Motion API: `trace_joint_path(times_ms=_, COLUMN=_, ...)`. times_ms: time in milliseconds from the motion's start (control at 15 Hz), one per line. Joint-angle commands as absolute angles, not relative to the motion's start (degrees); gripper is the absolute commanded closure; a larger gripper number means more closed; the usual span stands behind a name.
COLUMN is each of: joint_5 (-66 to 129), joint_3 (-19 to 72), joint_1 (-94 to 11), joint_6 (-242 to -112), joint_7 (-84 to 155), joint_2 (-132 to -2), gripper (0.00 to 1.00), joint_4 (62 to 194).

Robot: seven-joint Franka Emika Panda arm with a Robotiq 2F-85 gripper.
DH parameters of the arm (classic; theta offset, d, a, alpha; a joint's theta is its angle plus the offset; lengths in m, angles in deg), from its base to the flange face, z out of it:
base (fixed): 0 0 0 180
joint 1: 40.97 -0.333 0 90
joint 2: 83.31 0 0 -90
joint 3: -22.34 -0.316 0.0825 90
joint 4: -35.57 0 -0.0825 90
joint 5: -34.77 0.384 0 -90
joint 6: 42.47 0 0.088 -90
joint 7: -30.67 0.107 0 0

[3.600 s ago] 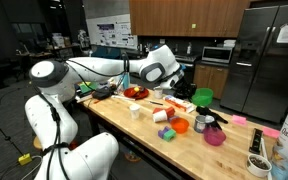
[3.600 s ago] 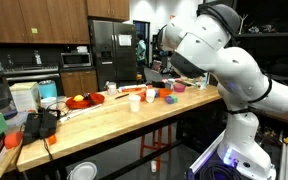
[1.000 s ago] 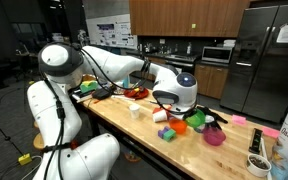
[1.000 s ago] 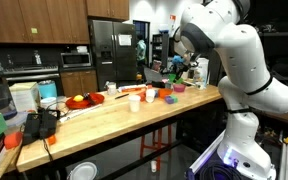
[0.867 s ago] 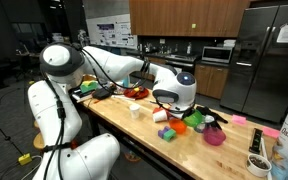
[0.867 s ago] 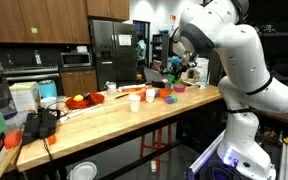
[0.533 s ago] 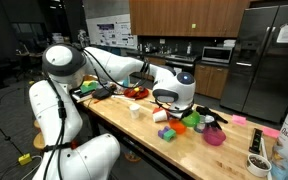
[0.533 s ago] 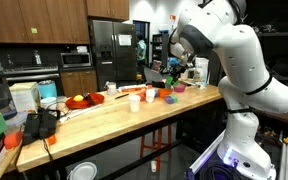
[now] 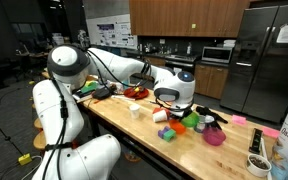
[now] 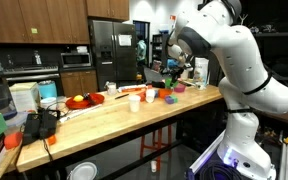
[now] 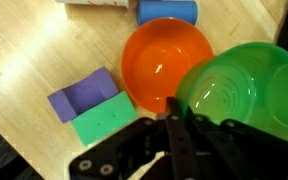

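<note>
Green bowl: The green bowl (image 11: pixel 249 95) is tipped and held up by its rim. It hangs just over the table, partly above the orange bowl. In an exterior view it shows as a green spot (image 9: pixel 192 119) under the arm's end.
Gripper: The gripper (image 11: pixel 172 108) is pinched tight on the green bowl's rim. One finger is inside the bowl and one is outside.
Orange bowl: The orange bowl (image 11: pixel 159 60) sits on the table. The green bowl hides its right edge.
Blocks: A purple block (image 11: pixel 82 95) and a green block (image 11: pixel 104 118) lie side by side, touching. They are just beside the orange bowl.
Blue roll: A blue roll (image 11: pixel 167 11) lies on its side near the orange bowl's far edge.
Table: The wooden table (image 11: pixel 24 50) holds all of it.
Farther off: A pink bowl (image 9: pixel 214 136) is near. A white cup (image 9: pixel 136 111) and a red plate (image 9: pixel 134 93) are well apart from the gripper.
</note>
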State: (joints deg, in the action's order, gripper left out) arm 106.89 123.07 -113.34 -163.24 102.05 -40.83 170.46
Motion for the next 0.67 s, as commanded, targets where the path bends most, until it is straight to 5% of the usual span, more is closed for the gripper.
trace_joint_path(times_ms=0, joint_5=104.9, joint_3=122.9, joint_1=-113.5, joint_6=-166.3, joint_7=101.6, joint_2=-40.3, gripper=0.71, joint_4=168.7)
trace_joint_path(times_ms=200, joint_5=105.8, joint_3=123.8, joint_1=-115.1, joint_6=-171.8, joint_7=104.1, joint_2=-38.9, gripper=0.6, joint_4=170.4)
trace_joint_path(times_ms=600, joint_5=104.0, joint_3=121.0, joint_1=-113.0, joint_6=-173.0, joint_7=116.8, joint_2=-37.1, gripper=0.21, joint_4=179.7)
